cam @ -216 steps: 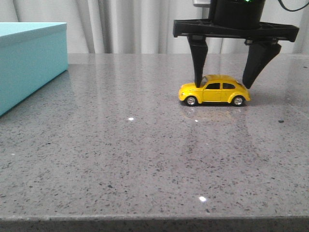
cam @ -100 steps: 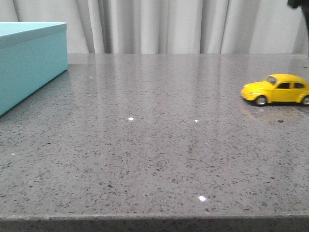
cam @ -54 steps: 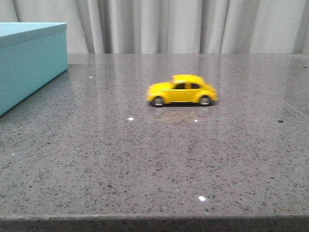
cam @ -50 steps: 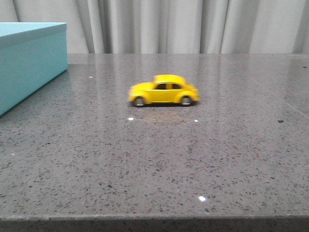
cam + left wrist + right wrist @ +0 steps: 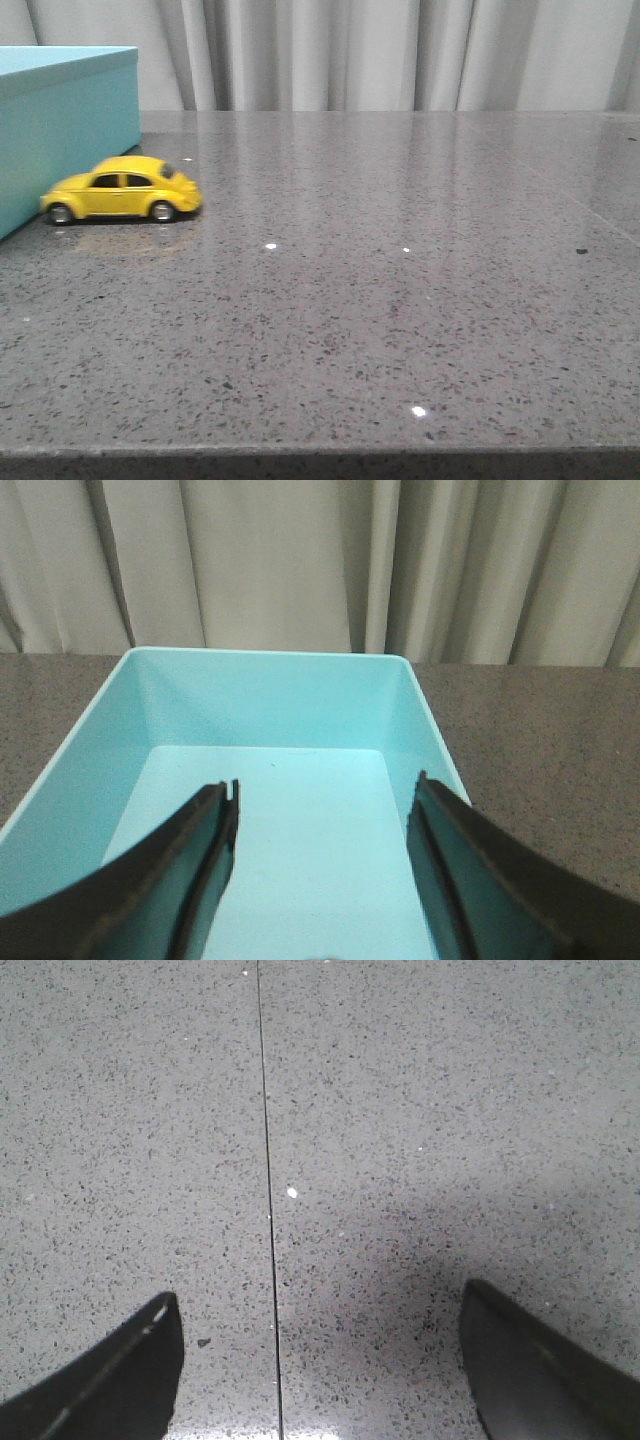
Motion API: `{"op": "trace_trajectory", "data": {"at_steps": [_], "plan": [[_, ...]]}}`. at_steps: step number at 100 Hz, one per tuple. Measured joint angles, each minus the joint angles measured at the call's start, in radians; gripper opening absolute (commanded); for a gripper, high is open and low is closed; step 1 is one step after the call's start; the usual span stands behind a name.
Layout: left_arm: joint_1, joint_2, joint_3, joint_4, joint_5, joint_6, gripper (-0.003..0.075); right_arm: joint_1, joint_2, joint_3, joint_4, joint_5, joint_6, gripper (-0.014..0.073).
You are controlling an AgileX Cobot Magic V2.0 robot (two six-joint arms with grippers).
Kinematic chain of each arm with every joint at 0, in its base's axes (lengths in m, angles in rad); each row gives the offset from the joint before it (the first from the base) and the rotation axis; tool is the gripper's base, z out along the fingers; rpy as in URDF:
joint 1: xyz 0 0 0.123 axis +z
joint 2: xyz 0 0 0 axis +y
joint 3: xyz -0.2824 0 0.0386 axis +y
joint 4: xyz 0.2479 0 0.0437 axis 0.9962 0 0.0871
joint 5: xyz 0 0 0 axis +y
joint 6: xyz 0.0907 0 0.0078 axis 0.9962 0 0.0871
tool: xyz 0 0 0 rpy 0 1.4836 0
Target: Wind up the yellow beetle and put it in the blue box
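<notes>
The yellow beetle (image 5: 121,189) stands on its wheels on the grey table, close beside the near side of the blue box (image 5: 62,125) at the far left of the front view. Neither gripper shows in the front view. My left gripper (image 5: 325,785) is open and empty, held above the open inside of the blue box (image 5: 270,700). My right gripper (image 5: 320,1300) is open and empty above bare speckled table. The beetle is out of view in both wrist views.
The grey speckled stone table (image 5: 400,280) has a thin dark seam line (image 5: 268,1190) running under my right gripper. Pale curtains (image 5: 350,50) hang behind the table's far edge. The table's front edge runs along the bottom of the front view.
The beetle, let go by the right gripper at the right, has rolled leftward across the table to the blue box. The right gripper has left the front view.
</notes>
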Motion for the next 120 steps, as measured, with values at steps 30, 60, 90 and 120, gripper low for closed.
{"op": "trace_trajectory", "data": {"at_steps": [30,60,90,120], "plan": [[-0.126,0.209,-0.241,0.000,0.263,0.212,0.0436,0.000,0.000,0.000,0.002,0.000,0.000,0.0569],[-0.268,0.520,-0.570,0.000,0.556,0.527,0.0515,0.000,0.000,0.000,0.002,-0.020,-0.002,0.0569],[-0.320,0.821,-0.867,0.002,0.874,0.683,0.0515,0.000,0.000,0.000,0.002,-0.036,-0.002,0.0569],[-0.357,0.966,-0.914,0.008,0.928,0.825,0.0515,0.000,0.000,0.000,0.002,-0.043,-0.002,0.0569]]}}
